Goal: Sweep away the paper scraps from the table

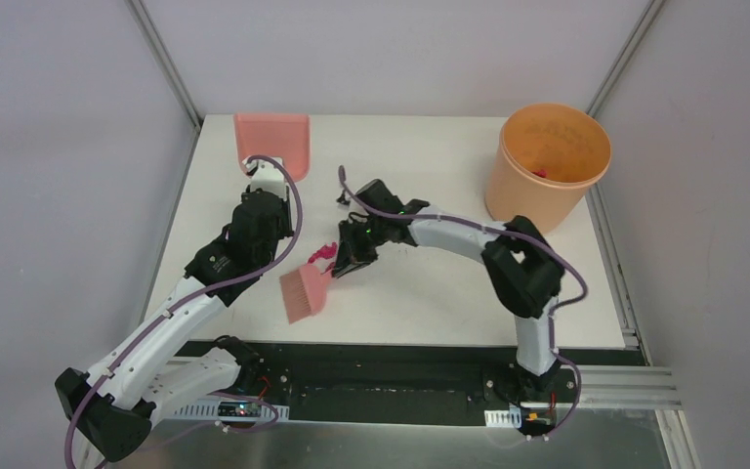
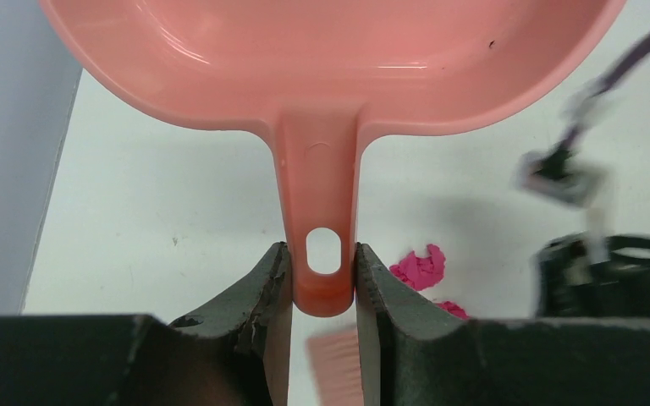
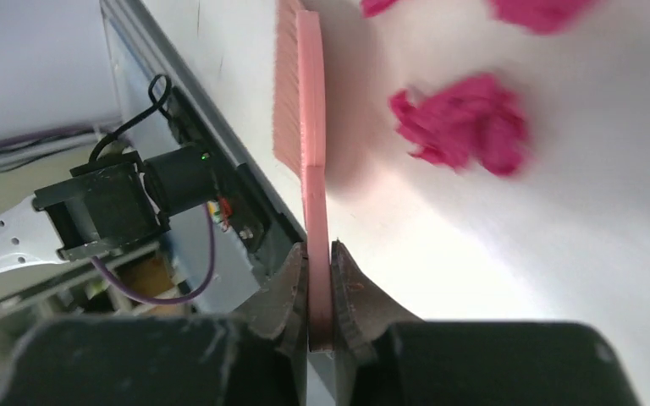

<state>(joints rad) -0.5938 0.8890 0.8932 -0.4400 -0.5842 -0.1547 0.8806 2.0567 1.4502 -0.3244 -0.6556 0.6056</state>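
Note:
My left gripper (image 2: 322, 283) is shut on the handle of the pink dustpan (image 2: 330, 59), whose pan (image 1: 273, 142) is held up over the table's back left. My right gripper (image 3: 320, 279) is shut on the handle of the pink hand brush (image 3: 300, 101); its bristle head (image 1: 304, 292) points left, over the table's front left part. Magenta paper scraps (image 1: 321, 256) lie on the white table (image 1: 430, 293) beside the brush. They show large in the right wrist view (image 3: 461, 123) and beside my left fingers (image 2: 419, 266).
An orange round bucket (image 1: 547, 161) stands at the back right, with something red inside. A small dark bit (image 1: 340, 200) of the right arm shows at its cable's end. The black strip (image 1: 400, 352) runs along the front edge. Grey walls close both sides.

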